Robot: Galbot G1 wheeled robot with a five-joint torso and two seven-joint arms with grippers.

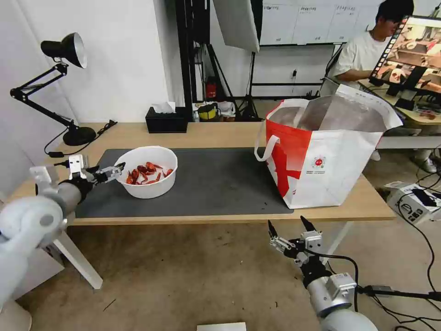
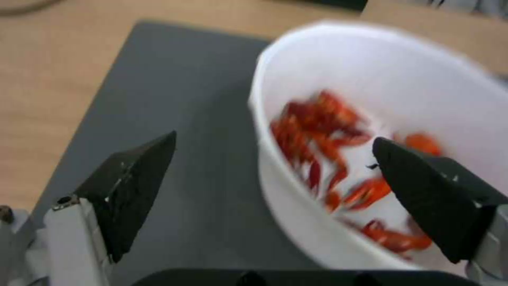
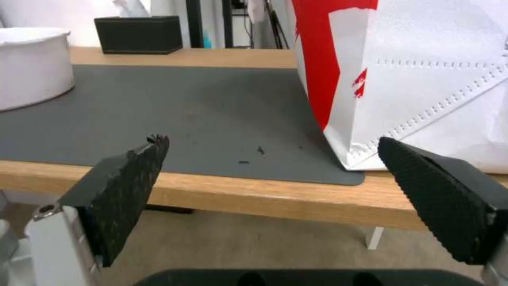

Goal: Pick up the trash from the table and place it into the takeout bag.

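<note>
— On the grey mat (image 1: 216, 184), what's left to clear?

— Just the white bowl (image 1: 148, 172), sitting toward the mat's left end with red crayfish shells (image 1: 147, 173) heaped in it.

— And the left gripper (image 1: 115, 171)?

— Right at the bowl's left rim. Its fingers are spread wide, one outside the wall over the mat, the other over the inside above the shells. They straddle the rim without pinching it; nothing is held.

— Where's the takeout bag (image 1: 326, 151)?

— Standing upright at the right end of the table (image 1: 220, 133), partly on the mat, partly on bare wood. Its mouth gapes open, silver lining showing, one white strap drooping toward the bowl. Bag and bowl are well apart.

— The right gripper (image 1: 288, 227)?

— Hanging just off the table's front edge, a little above table height, out in front of the bag's near corner. Fingers wide apart, empty, touching nothing.

— Anything else up there?

— A black tissue box (image 1: 166, 120) at the far edge, and a black desk lamp (image 1: 55, 87) at the left end.
</note>
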